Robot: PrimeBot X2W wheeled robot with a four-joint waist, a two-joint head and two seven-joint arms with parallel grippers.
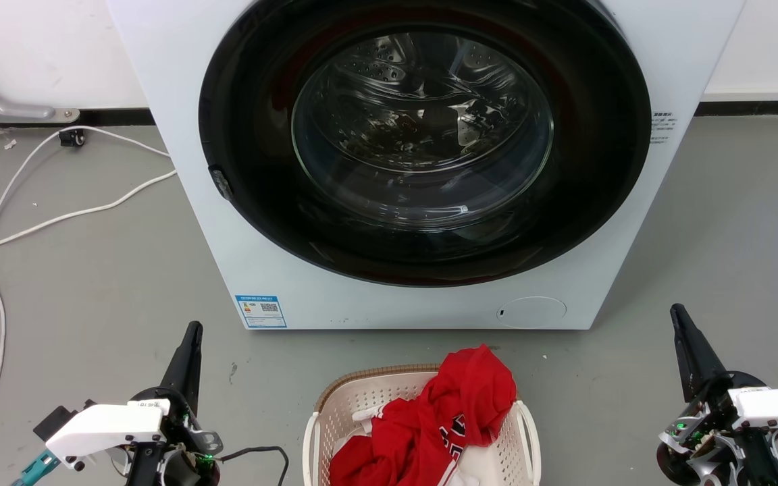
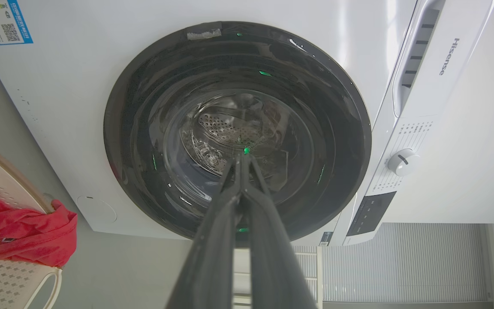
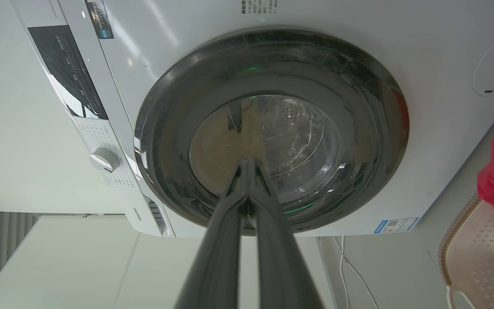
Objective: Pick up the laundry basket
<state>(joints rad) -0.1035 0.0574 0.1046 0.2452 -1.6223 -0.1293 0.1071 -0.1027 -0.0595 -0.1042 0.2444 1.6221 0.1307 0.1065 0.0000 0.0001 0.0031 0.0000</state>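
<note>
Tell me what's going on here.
A two-armed robot faces a front-loading washer with its door shut. The laundry basket sits on the floor between the arms, a red garment heaped in it and spilling over the rim. The left hand and right hand hover at either side, both shut, empty and apart from the basket. Nothing is lifted yet.

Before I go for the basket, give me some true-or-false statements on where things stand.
The door of the washer is shut. True.
The laundry basket sits on top of the washer. False: it stands on the floor before it.
A red garment lies in the basket. True.
The left hand grips a basket handle. False: it is shut on nothing, apart from the basket.
The right hand is open. False: its fingers are closed together.
</note>
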